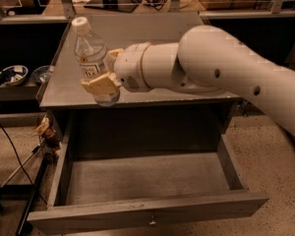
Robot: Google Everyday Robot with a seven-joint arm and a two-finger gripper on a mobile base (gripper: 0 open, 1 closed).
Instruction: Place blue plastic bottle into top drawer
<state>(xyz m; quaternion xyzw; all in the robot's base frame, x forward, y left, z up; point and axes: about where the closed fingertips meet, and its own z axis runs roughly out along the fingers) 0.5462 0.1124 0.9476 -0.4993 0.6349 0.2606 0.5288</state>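
The blue plastic bottle (91, 58) is a small clear bottle with a white cap and a white label. It hangs tilted a little above the front left of the cabinet top. My gripper (105, 73) is shut on its lower half, one tan finger (101, 85) in front of it and the other behind. The white arm reaches in from the right. The top drawer (152, 215) stands pulled out wide below, grey and shallow, nothing inside, with a small metal knob (152, 223) on its front. The bottle is above the cabinet's front edge, behind the drawer's opening.
The grey cabinet top (152, 36) runs back to a rail with cables. Left of the cabinet a low shelf holds bowls (12, 74). Black cables and a stand leg (32, 200) lie on the floor by the drawer's left side.
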